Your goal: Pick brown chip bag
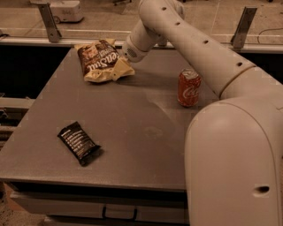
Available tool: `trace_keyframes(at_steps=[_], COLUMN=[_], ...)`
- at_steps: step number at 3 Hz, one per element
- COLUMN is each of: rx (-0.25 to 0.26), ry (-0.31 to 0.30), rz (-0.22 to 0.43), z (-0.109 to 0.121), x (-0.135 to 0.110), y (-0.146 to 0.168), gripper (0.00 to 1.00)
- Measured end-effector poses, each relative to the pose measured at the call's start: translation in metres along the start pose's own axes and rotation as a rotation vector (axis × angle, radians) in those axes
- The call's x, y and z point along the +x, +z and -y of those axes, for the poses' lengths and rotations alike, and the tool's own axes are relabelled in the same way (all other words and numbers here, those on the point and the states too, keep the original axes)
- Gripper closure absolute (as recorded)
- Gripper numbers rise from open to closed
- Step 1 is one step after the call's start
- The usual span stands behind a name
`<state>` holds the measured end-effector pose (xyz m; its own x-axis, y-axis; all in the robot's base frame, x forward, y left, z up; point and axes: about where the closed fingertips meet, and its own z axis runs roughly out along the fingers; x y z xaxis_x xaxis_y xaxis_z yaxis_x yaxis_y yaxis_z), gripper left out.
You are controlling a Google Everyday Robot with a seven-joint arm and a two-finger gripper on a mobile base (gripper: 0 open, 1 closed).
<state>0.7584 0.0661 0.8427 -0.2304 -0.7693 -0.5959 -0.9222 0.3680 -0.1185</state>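
- gripper point(128, 56): far end of the table point(137, 145), roughly 12 o'clock on the tabletop, right at the right edge of the brown chip bag point(99, 59). Open/closed state: cannot tell, the wrist blocks it.
- brown chip bag: directly at the gripper's 9 o'clock, in contact or nearly so at its crumpled cream lower-right corner. Lies flat, dark brown face up with white script, cream-yellow edges. Sits in the far-left part of the table, about 11 o'clock from table centre.
- arm point(199, 48): white, runs from the gripper toward 4 o'clock, over the far-right part of the table, into the large white shell point(234, 163) filling the lower right of the view.
- red Coca-Cola can point(189, 88): upright, 4 o'clock from the gripper, well apart from the bag, just below the arm in the view.
- black wrapped bar point(79, 142): white print, lying flat and angled, 7 o'clock from the gripper, near the front-left of the table, well apart from bag and can.
- table front: drawer handle point(119, 213) under the near edge.
- behind the table: metal post point(47, 20) at 11 o'clock, second post point(242, 26) at 1 o'clock, white machine point(66, 9) on the floor by the left one.
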Motion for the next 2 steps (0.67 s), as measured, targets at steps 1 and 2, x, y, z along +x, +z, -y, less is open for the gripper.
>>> trace_keyframes(at_steps=[1, 2], rx=[-0.038, -0.052], ry=[0.001, -0.019], rz=[0.019, 0.047], z=[-0.017, -0.035], x=[0.005, 0.003], y=[0.0, -0.011], gripper=[0.65, 0.87])
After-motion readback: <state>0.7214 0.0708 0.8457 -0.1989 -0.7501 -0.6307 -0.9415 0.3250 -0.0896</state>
